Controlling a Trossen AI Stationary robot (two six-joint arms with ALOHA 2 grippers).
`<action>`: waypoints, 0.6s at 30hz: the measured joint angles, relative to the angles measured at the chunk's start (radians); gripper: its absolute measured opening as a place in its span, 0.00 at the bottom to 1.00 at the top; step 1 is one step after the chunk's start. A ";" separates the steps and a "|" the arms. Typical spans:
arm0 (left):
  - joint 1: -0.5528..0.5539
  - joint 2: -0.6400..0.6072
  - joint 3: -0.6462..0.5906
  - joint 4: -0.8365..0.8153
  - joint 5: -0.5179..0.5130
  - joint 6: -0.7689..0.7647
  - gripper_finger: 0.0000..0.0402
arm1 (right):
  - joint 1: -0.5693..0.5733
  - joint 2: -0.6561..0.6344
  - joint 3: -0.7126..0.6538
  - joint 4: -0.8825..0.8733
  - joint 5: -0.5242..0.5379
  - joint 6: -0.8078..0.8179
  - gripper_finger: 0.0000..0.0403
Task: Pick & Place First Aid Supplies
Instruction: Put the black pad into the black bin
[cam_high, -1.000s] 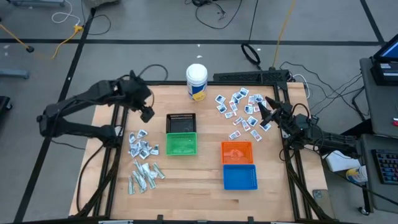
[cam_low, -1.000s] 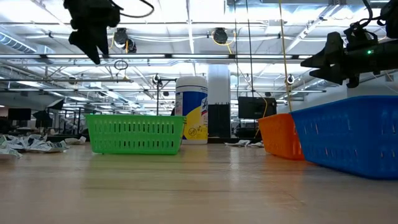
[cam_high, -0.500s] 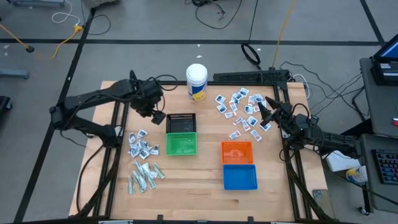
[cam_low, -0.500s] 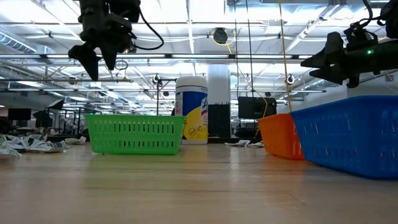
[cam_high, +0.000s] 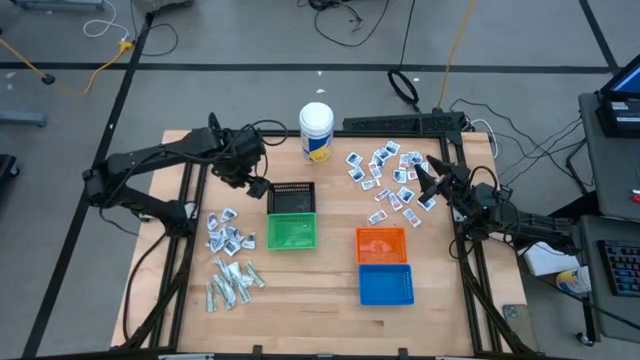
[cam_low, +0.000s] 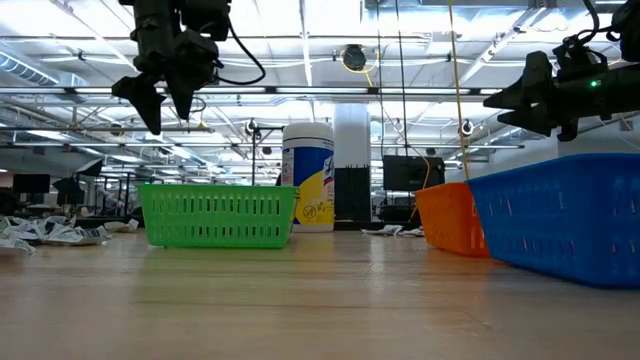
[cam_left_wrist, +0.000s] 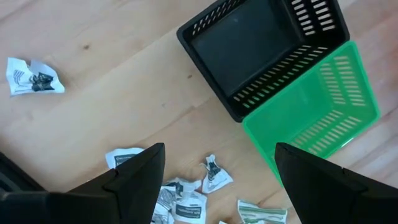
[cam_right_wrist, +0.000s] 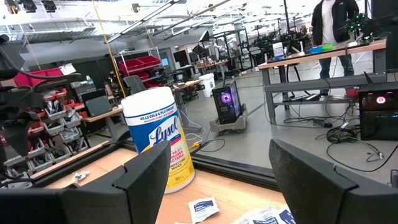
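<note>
- Two pincers hang above the worktop (cam_high: 320, 300), each with its fingers spread wide and nothing between them.
- Left pincer (cam_high: 258, 187) hovers just beside the black basket (cam_high: 291, 198), which touches the green basket (cam_high: 291, 232).
- Right pincer (cam_high: 424, 178) sits over the edge of the white-and-blue first aid supplies (cam_high: 385, 175), scattered near the white canister (cam_high: 316, 131).
- More packets (cam_high: 228, 232) lie left of the green basket, with what seem to be narrow strips (cam_high: 230, 283) nearer the front edge.
- Orange basket (cam_high: 381, 245) and blue basket (cam_high: 385, 284) sit touching.

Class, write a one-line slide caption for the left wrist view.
Open left gripper above scattered packets, beside the empty black basket and green basket.
</note>
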 joint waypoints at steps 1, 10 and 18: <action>0.000 0.000 0.000 0.000 -0.001 0.000 0.76 | 0.000 0.000 0.000 0.000 0.000 0.000 0.66; 0.078 -0.003 -0.001 -0.047 -0.051 -0.016 0.76 | 0.000 0.000 0.000 0.000 0.000 0.000 0.66; 0.262 -0.005 -0.001 -0.144 -0.055 0.029 0.76 | 0.000 0.000 0.000 0.000 0.000 0.000 0.66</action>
